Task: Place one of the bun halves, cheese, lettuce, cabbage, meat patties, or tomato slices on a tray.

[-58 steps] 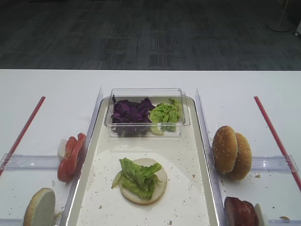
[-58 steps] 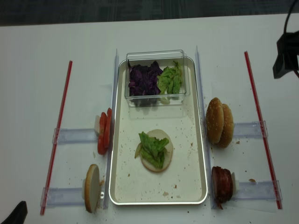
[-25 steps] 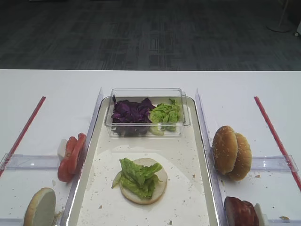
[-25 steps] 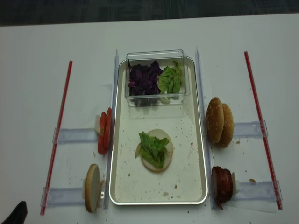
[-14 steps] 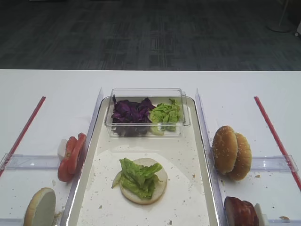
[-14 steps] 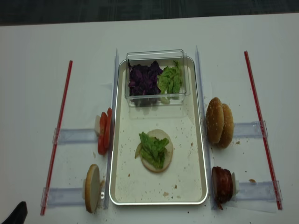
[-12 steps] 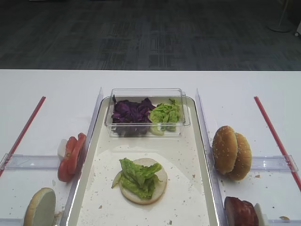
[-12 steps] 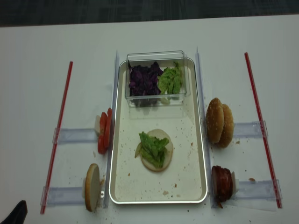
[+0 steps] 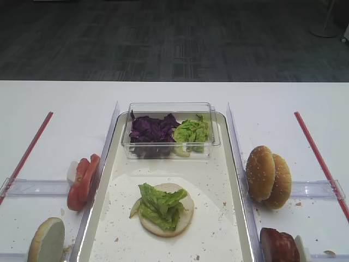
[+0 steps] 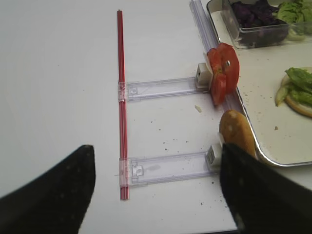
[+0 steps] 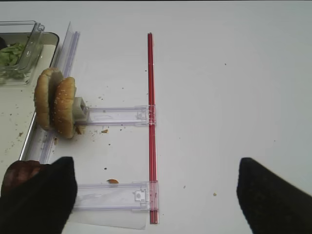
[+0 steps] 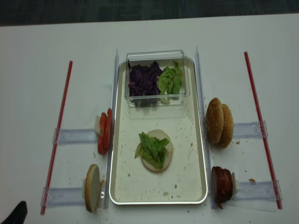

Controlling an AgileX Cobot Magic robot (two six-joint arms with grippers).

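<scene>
On the cream tray (image 12: 159, 201) lies a bun half (image 12: 161, 161) topped with lettuce (image 12: 153, 147). More lettuce (image 12: 171, 80) and purple cabbage (image 12: 143, 80) fill a clear box at the tray's far end. Tomato slices (image 12: 103, 131) and a bun half (image 12: 92, 187) stand left of the tray. Two bun halves (image 12: 219, 122) and meat patties (image 12: 221, 184) stand to its right. No cheese shows. My left gripper (image 10: 156, 190) hangs open short of the left holders, empty. My right gripper (image 11: 156, 195) hangs open outside the overhead view, empty.
Red rods (image 12: 58, 135) (image 12: 261, 126) run along both sides of the white table. Clear plastic holders (image 12: 74, 136) (image 12: 252, 128) join them to the tray's clear side rails. Crumbs dot the tray floor and the table round the buns.
The dark arm part at the right edge of the overhead view has left the picture. None of the food has moved.
</scene>
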